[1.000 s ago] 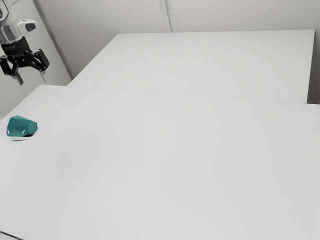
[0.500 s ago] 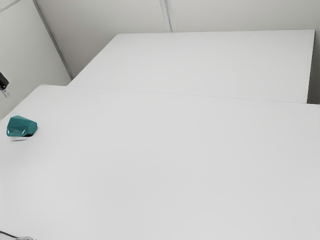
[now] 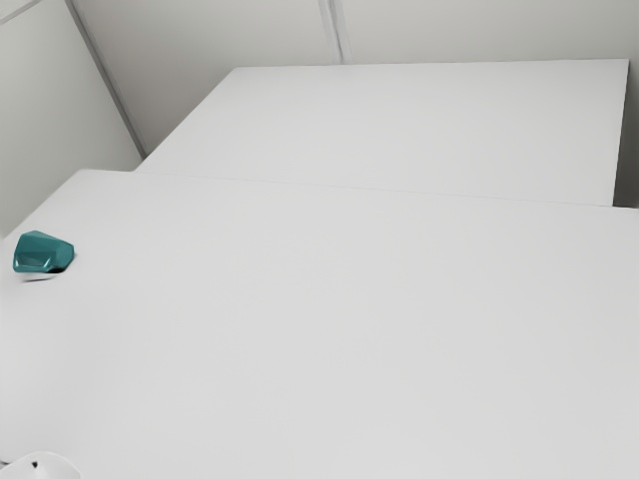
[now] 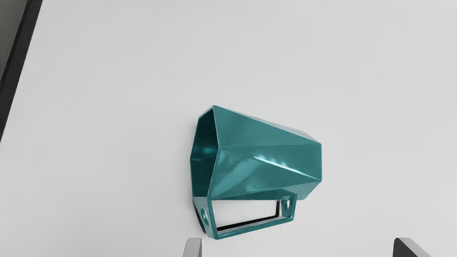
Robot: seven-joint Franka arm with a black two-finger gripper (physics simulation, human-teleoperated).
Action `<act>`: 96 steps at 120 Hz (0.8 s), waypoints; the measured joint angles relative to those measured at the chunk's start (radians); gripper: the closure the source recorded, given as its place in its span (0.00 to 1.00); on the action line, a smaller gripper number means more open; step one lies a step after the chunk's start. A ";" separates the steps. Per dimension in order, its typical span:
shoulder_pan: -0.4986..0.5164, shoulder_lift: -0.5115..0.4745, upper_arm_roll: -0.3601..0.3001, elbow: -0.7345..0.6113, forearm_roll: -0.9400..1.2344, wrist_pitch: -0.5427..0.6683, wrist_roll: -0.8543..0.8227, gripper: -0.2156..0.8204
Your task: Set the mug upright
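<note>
The teal faceted mug (image 3: 43, 252) lies on its side near the table's edge at the exterior view's left. In the wrist view the mug (image 4: 264, 160) shows its dark open mouth to one side and its narrower base to the other, and its angular handle points toward the fingertips. My gripper (image 4: 297, 248) is open, its two tips far apart with nothing held. The handle is close to one fingertip in that picture; whether they differ in height I cannot tell.
The white table (image 3: 329, 319) bears the mug. A second white surface (image 3: 399, 130) adjoins it at the back. A white rounded part (image 3: 42, 467) stands at the exterior view's lower left corner. A dark edge (image 4: 16, 67) borders the tabletop in the wrist view.
My gripper has left the exterior view past its left edge, and a white rounded part has come up at the lower left corner. The mug has stayed where it was.
</note>
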State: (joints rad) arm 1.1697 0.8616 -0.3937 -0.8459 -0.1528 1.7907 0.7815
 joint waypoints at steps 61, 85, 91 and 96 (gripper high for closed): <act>0.079 0.215 -0.124 0.049 -0.195 0.146 0.307 0.23; 0.081 0.231 -0.118 0.030 -0.247 0.152 0.376 0.23; 0.081 0.232 -0.117 0.021 -0.254 0.153 0.390 0.23; 0.081 0.233 -0.117 0.014 -0.258 0.154 0.401 0.23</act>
State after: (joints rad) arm 1.2502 1.0942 -0.5107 -0.8316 -0.4109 1.9443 1.1823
